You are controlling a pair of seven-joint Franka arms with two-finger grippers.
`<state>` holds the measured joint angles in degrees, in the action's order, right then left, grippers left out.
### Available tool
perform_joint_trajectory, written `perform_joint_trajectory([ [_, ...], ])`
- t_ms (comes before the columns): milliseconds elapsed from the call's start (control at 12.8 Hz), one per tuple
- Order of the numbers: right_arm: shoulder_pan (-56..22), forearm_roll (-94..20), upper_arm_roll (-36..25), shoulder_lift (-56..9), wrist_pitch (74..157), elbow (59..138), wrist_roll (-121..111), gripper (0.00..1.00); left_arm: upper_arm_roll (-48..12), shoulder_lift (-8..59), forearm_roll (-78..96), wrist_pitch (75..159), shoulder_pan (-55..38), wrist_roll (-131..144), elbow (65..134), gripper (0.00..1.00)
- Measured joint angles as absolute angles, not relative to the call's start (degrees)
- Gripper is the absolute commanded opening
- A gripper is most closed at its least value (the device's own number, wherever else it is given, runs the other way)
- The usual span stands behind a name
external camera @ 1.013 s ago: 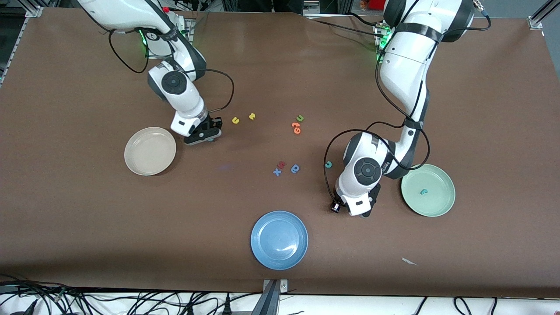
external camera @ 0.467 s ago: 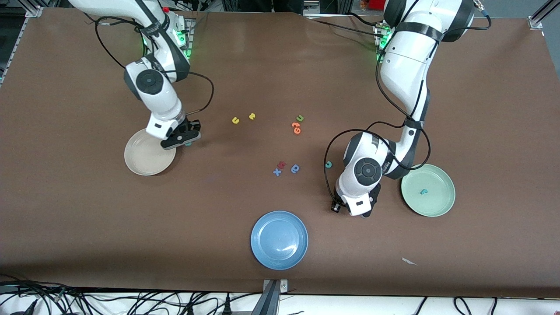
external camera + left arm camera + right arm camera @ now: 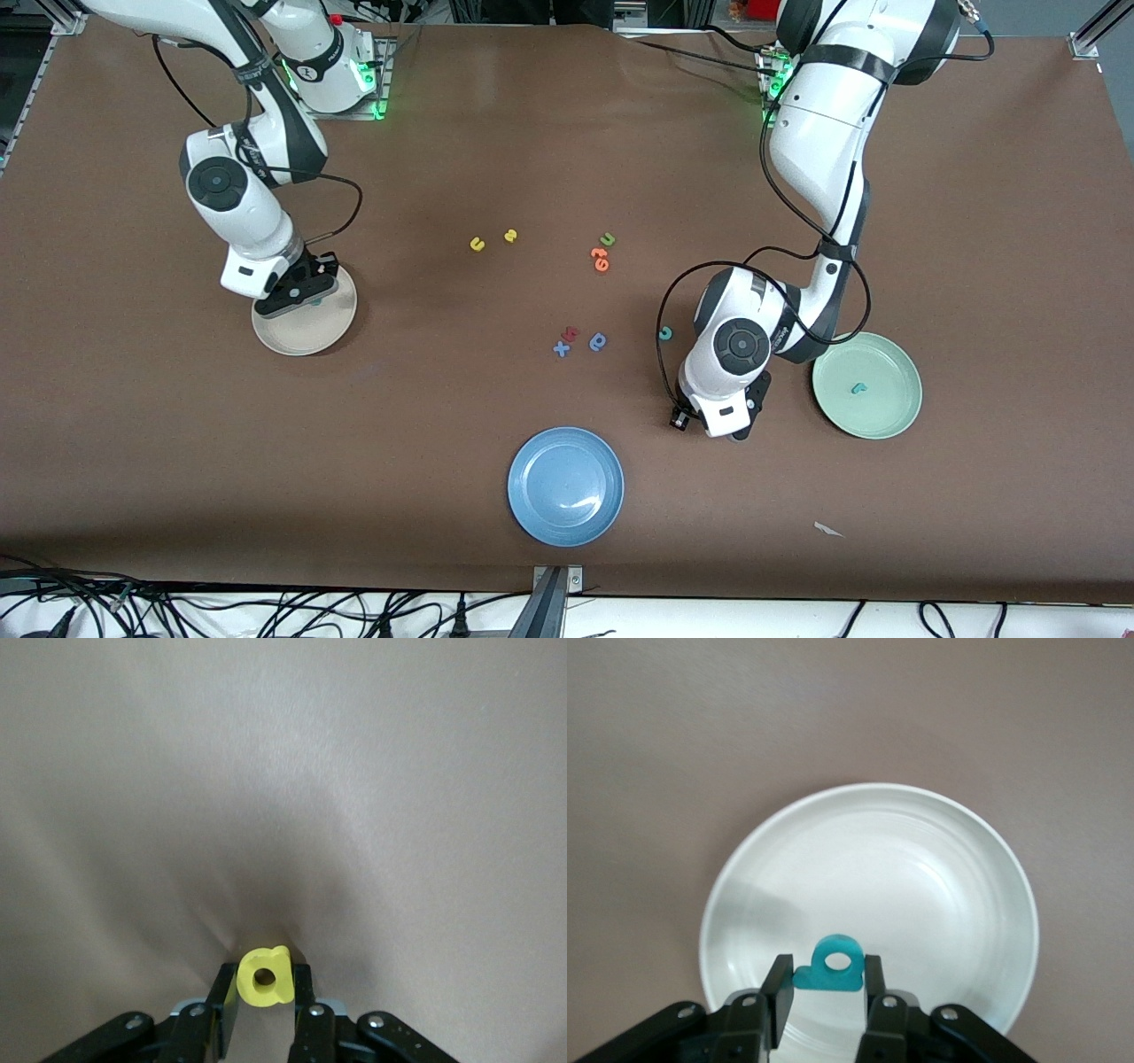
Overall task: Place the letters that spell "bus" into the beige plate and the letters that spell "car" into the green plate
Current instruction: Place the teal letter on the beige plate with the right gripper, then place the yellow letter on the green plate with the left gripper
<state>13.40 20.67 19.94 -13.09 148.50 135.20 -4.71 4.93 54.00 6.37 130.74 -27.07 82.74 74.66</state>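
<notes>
Over the beige plate (image 3: 301,335) hangs my right gripper (image 3: 299,291), shut on the teal "b" (image 3: 835,966); the plate (image 3: 921,868) lies right beneath the letter. My left gripper (image 3: 742,425) is low over the bare table between the blue plate and the green plate (image 3: 886,409), shut on the yellow "a" (image 3: 264,975). A teal "r" (image 3: 857,387) lies in the green plate. The teal "c" (image 3: 665,333) lies on the table beside the left arm's hand. The yellow "u" (image 3: 477,244) and yellow "s" (image 3: 509,236) lie side by side mid-table.
A green "u" (image 3: 607,238) and orange letters (image 3: 600,258) lie mid-table. A blue "x" (image 3: 561,348), a red letter (image 3: 570,334) and a blue rounded letter (image 3: 598,341) lie nearer the camera. The blue plate (image 3: 565,486) stands near the front edge.
The right arm has swung from beside the yellow letters toward its own end of the table, carrying the teal "b" over the beige plate. The left arm has barely shifted.
</notes>
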Motion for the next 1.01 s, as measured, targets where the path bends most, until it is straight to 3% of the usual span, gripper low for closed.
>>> perform_joint_trajectory([
  [467, 13.35, 20.67, 18.91, -13.10, 148.50, 135.20, -4.88, 1.00, 5.58, 53.84, 4.64, 122.11, -24.73, 70.87, 72.78, 0.17],
  [779, 12.50, 20.35, 23.87, -13.92, 146.42, 135.30, 3.70, 1.00, 5.63, 51.73, 4.62, 113.61, -19.52, 53.63, 71.36, 0.14],
  [1013, 6.39, 20.33, 26.22, -15.14, 146.35, 135.27, 17.56, 1.00, 5.82, 48.82, 4.48, 108.68, -15.78, 36.09, 71.44, 0.15],
])
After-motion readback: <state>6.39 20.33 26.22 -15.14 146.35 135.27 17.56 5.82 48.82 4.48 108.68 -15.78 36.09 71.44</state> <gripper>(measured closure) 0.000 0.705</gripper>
